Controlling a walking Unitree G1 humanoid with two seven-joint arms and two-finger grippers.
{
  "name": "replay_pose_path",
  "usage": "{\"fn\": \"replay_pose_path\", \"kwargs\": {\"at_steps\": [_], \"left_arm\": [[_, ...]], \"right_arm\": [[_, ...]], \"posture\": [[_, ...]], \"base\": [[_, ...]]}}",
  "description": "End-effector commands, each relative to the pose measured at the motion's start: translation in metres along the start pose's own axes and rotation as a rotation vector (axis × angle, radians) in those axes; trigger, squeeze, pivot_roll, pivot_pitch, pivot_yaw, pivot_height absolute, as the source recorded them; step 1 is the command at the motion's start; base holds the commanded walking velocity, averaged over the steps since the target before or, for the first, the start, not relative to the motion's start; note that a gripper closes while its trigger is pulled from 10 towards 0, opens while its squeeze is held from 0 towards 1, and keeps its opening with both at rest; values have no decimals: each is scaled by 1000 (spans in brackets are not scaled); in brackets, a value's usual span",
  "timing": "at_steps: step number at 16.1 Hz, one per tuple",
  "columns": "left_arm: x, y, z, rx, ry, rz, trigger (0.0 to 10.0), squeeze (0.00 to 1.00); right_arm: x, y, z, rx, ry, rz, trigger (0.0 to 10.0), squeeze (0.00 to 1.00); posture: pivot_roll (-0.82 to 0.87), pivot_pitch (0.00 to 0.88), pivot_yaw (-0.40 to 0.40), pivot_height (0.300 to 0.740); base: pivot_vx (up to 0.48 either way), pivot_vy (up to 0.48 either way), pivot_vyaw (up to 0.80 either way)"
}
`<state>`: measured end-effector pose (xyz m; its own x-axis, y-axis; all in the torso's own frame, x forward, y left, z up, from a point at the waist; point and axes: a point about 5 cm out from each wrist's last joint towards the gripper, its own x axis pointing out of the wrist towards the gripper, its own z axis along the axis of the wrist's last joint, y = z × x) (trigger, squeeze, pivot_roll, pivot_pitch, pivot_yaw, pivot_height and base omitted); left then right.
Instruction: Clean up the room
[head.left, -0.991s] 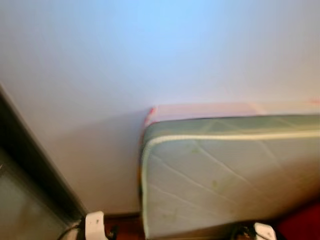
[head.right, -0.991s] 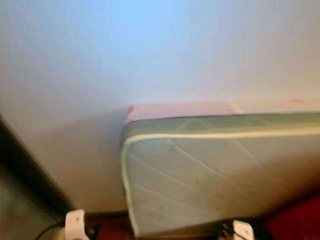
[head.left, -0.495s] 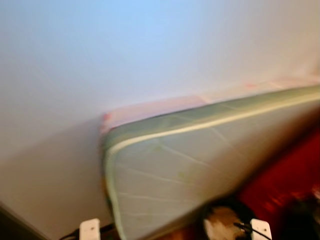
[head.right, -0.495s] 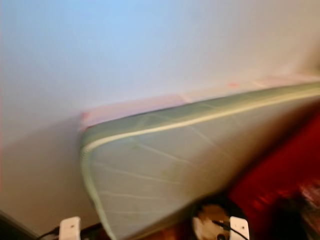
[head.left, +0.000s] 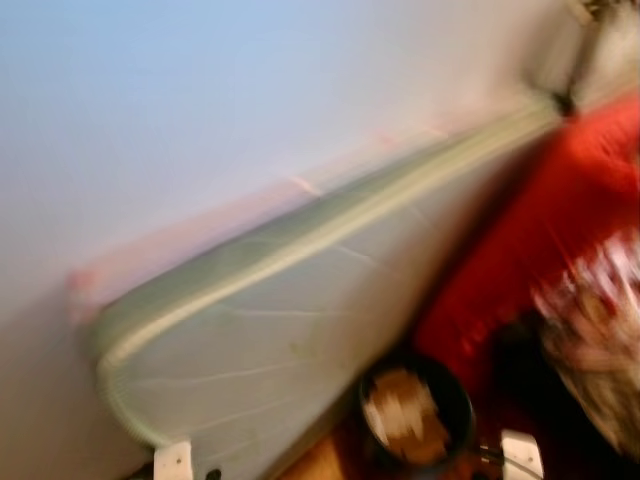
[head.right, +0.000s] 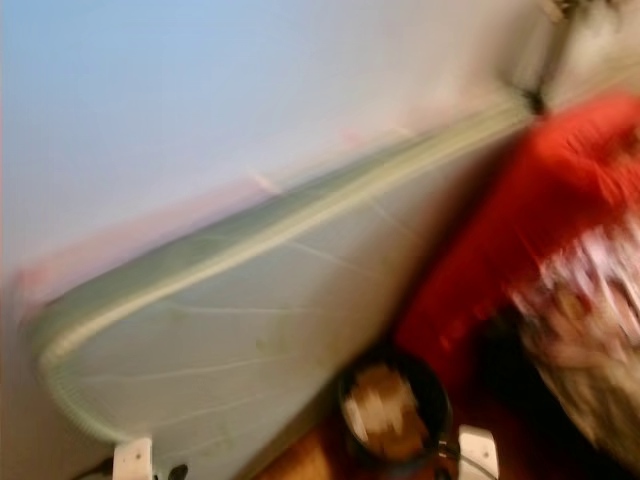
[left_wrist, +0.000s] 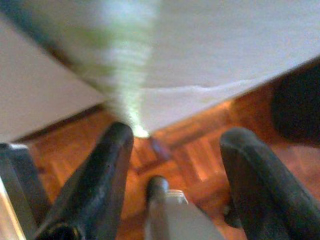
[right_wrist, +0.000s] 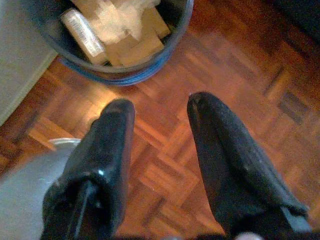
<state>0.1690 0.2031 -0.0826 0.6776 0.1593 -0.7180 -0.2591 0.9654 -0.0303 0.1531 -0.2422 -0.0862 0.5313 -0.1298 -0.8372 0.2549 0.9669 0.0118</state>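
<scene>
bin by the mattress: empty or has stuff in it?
Has stuff in it. The right wrist view looks down into the dark round bin and shows cardboard pieces and crumpled wrapping inside. How deep the pile goes cannot be told.

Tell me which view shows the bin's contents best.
Right wrist view: the bin is sharp there, with cardboard pieces inside. Both eye views show it blurred beside the mattress; left wrist view catches a dark edge, possibly it.

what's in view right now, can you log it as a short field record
view: head views blurred
mattress: pale green, on edge against the white wall
bin: dark, round, holds cardboard scraps, on the parquet floor beside the mattress
red item: right of the mattress, too blurred to name
left claw: open, empty, above the floor
right claw: open, empty, near the bin
</scene>
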Motion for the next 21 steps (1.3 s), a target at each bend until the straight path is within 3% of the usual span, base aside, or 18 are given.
{"fn": "replay_pose_path", "kwargs": {"at_steps": [1,11,21], "left_arm": [[9,49,37,172,95,20,10000,0],[8,53,35,216,104,35,10000,0],[9,51,38,208,93,33,10000,0]], "right_arm": [[9,30,52,-16,-59,102,10000,0],[9,32,48,13,-63,102,10000,0],[9,30,52,12,-68,93,10000,0]], "posture": [[57,0,-20,740],[68,0,1,740],[54,0,-16,740]], "base": [[0,0,0],[0,0,0],[0,-331,0]]}}
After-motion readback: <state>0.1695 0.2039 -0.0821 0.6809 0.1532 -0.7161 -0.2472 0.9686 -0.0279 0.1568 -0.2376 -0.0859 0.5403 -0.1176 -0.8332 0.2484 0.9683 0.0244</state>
